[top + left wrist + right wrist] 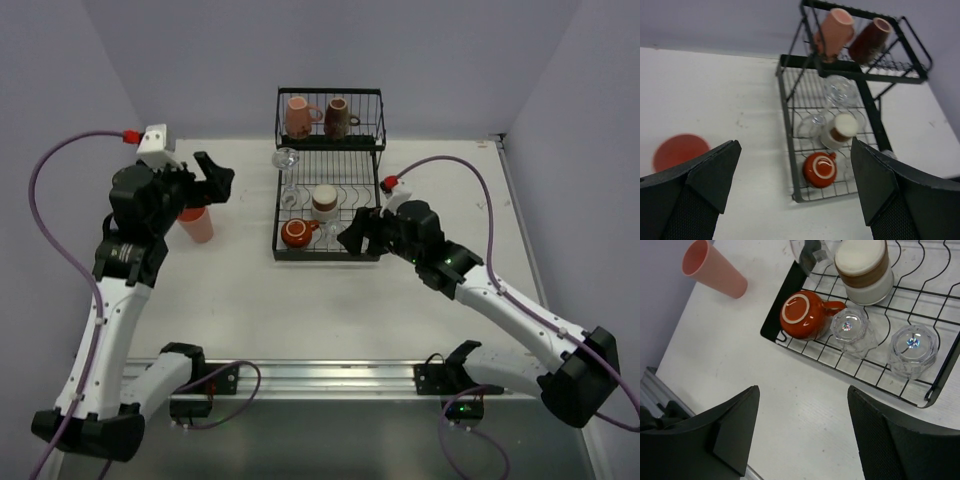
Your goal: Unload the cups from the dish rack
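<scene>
Right end effector [802, 435], spread apart and empty, is nearer: orange-red cup [802, 315] lies inverted straight ahead, at dish rack [772, 323] front corner; left end effector [795, 190] also apart.

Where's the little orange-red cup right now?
Seen from above, the orange-red cup sits in the near left corner of the dish rack's flat tier, just in front of the white-and-brown cup, a clear glass on its right.

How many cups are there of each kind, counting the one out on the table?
Mugs: 2 (pink, brown)
Tumbler: 1
White-and-brown cup: 1
Orange cup: 1
Clear glasses: 3
Total: 8
</scene>
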